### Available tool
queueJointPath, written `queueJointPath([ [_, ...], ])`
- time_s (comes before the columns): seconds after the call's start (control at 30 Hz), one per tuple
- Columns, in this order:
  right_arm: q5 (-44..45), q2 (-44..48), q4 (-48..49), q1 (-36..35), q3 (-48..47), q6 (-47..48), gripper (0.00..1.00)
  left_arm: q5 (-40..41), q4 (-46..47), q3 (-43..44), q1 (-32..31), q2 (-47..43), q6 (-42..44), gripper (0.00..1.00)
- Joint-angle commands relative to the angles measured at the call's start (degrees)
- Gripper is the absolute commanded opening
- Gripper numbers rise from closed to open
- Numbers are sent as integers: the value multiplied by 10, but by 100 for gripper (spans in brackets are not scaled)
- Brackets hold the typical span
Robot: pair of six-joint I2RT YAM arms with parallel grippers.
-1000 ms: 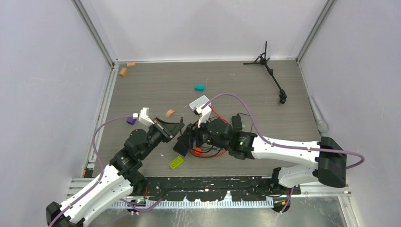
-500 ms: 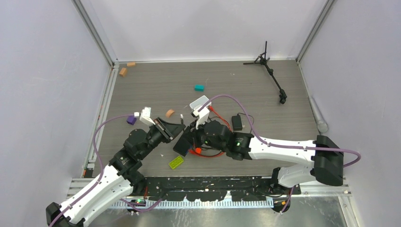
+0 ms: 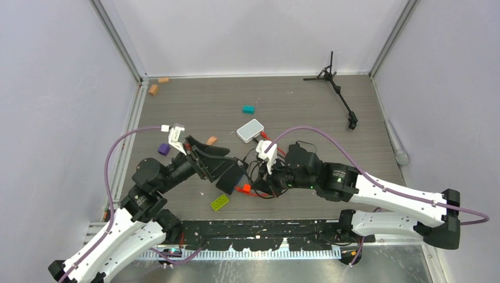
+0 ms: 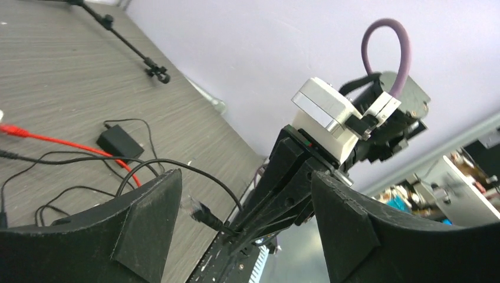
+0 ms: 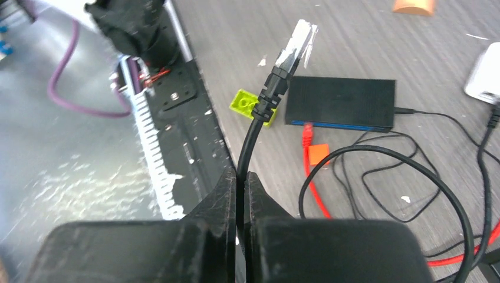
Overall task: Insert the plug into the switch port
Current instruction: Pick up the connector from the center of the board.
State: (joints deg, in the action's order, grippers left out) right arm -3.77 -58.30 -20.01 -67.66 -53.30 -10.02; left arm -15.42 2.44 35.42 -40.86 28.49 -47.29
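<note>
R gripper (image 5: 240, 177): clear plug (image 5: 298, 41), black cable (image 5: 253, 135)

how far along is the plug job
Done: the right fingers are shut on a black cable behind its clear plug. In hand: that plug hangs in the air, not at the switch. Left: lining it up with a port and pushing in. A red plug sits at the switch's blue edge; seated or not, I can't tell.

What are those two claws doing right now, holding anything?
Left gripper: open, holding nothing.
Right gripper: shut on the thin black cable, behind its clear plastic plug.
</note>
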Motion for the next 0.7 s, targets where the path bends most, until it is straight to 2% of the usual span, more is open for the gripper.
queueJointPath([
  [0.0,-118,34,-71,0,-51,43,0,-87,37,33,-1,31,32,81],
  [0.23,-168,66,-37,-1,-47,34,0,-117,-16,69,-1,61,32,77],
  [0.47,-118,68,-10,-1,-48,43,0,-134,12,44,-1,65,-4,77],
  [0.67,-75,54,19,-1,-44,52,1,-170,36,30,-1,81,-18,68],
])
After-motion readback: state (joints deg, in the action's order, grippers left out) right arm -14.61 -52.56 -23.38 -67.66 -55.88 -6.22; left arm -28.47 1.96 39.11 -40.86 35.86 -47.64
